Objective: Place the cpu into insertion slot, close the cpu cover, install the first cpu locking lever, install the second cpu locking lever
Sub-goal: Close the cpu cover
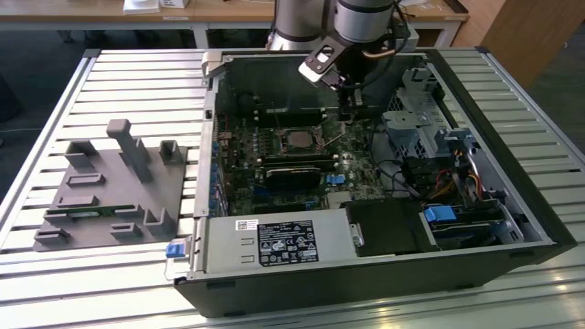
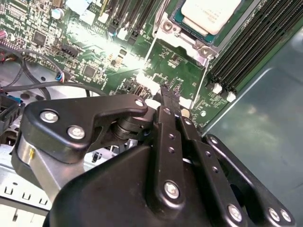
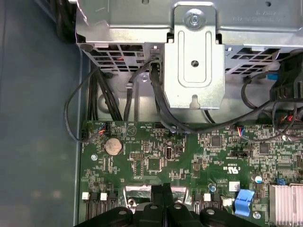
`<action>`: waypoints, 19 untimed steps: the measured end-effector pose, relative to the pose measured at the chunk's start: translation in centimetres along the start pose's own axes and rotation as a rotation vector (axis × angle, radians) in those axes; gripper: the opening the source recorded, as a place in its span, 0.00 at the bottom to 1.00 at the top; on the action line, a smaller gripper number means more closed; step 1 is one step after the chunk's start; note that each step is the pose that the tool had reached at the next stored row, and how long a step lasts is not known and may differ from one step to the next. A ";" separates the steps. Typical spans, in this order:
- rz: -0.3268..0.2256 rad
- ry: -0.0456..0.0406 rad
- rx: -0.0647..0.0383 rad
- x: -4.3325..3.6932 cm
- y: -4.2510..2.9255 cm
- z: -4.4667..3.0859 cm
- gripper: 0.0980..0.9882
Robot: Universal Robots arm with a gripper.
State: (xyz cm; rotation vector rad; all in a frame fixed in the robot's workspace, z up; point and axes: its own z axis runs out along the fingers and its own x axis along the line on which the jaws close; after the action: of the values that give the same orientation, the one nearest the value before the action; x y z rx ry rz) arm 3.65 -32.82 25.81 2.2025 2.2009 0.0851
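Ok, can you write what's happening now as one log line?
hand: shut, low over green board, beside socket | chip: sitting in socket

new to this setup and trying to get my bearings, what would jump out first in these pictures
The open computer case on the slatted table, with the arm reaching into it, dominates the exterior view. In the second wrist view the black tool, shut, hangs low over the green motherboard near the pale cpu. A grey fixture tray lies at the exterior view's left.
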 end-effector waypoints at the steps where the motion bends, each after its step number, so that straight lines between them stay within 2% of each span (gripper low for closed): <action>1: 0.000 0.0001 0.001 0.00 0.07 0.01 0.01; 10: 0.000 -0.0004 0.007 0.09 0.84 0.10 0.01; 15: 0.000 -0.0006 0.009 0.23 1.60 0.26 0.01; 19: 0.000 -0.0006 0.014 0.43 2.12 0.43 0.01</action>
State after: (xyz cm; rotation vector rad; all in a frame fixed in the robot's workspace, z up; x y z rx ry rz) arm 5.79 -32.38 25.51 2.2098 2.2079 0.0689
